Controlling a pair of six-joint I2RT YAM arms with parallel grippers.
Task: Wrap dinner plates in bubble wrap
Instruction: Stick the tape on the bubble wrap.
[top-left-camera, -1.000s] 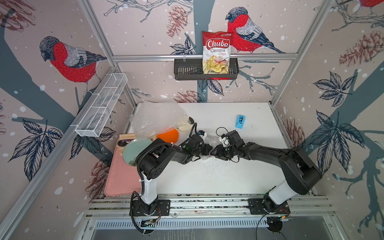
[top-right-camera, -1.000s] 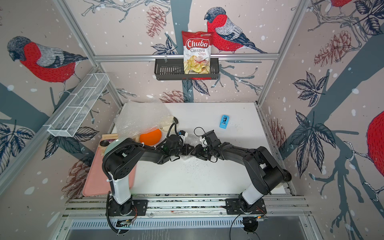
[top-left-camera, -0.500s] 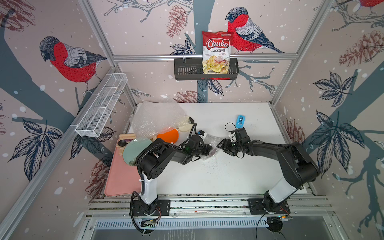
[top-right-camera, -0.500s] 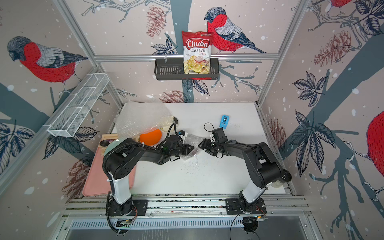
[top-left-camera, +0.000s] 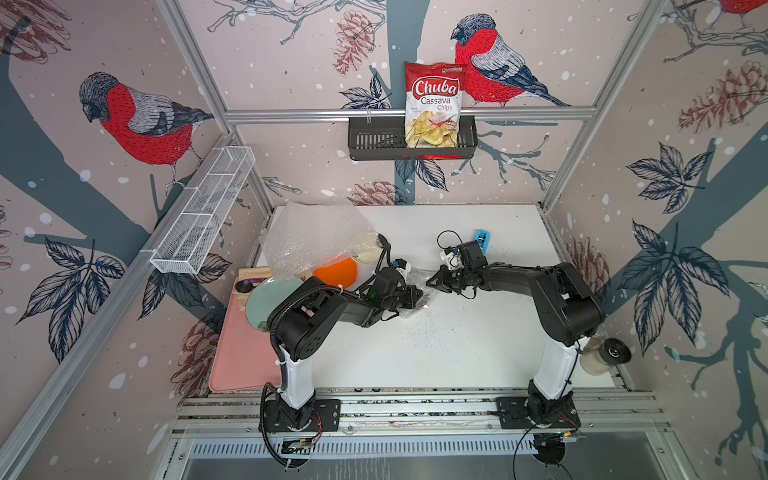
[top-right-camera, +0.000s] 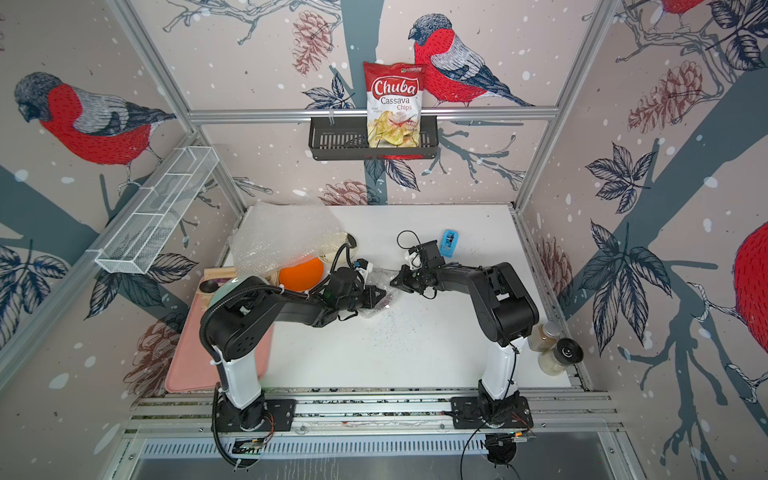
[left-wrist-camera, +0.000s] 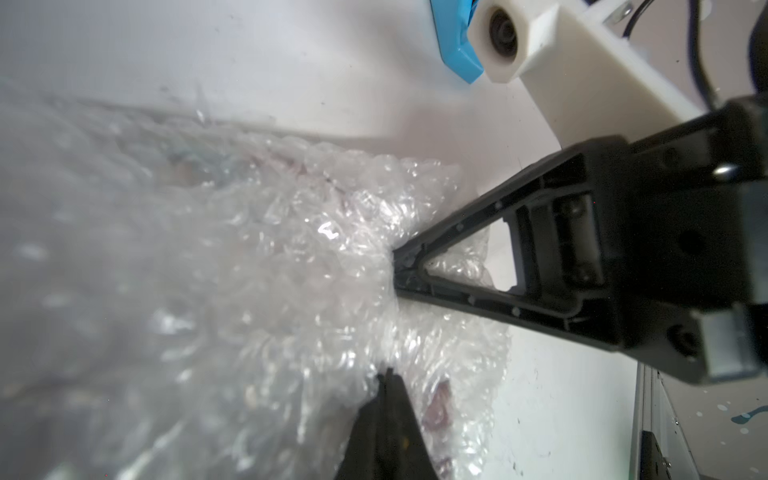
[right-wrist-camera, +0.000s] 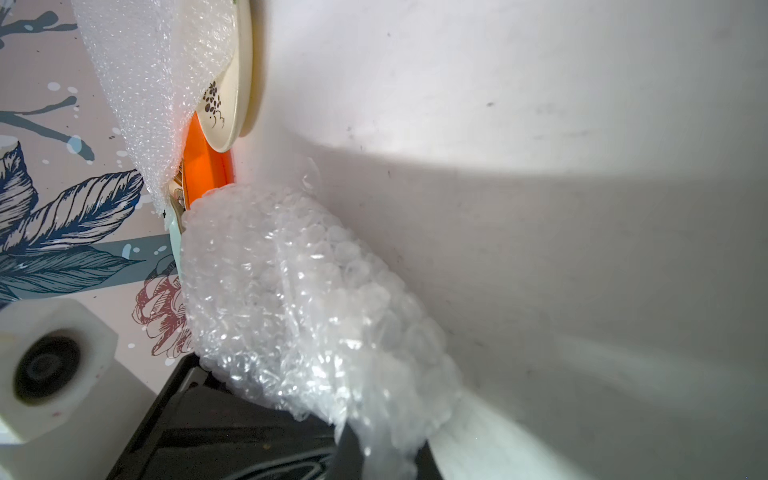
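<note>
A small bundle of bubble wrap (top-left-camera: 420, 287) lies mid-table between my two grippers. Dark red patches of a dinner plate (left-wrist-camera: 441, 397) show through it. My left gripper (top-left-camera: 417, 297) is shut on the bundle's near-left side (left-wrist-camera: 389, 374). My right gripper (top-left-camera: 430, 283) is shut on the wrap's opposite edge (left-wrist-camera: 398, 266), and crinkled plastic runs between its jaws (right-wrist-camera: 376, 453). An orange plate (top-left-camera: 337, 272) and a cream plate (top-left-camera: 370, 250) lie at the back left. A second loose sheet of bubble wrap (top-left-camera: 318, 237) partly covers both plates.
A pale green plate (top-left-camera: 268, 301) rests on a pink mat (top-left-camera: 241, 357) at the left edge. A blue tape dispenser (top-left-camera: 482, 239) sits behind the right wrist. Two jars (top-right-camera: 555, 353) stand at the front right. A black wall basket (top-left-camera: 374, 141) holds a chips bag.
My right gripper drew slightly back from the bundle, then came in again and closed on the wrap's edge. The left gripper kept its hold and stayed put.
</note>
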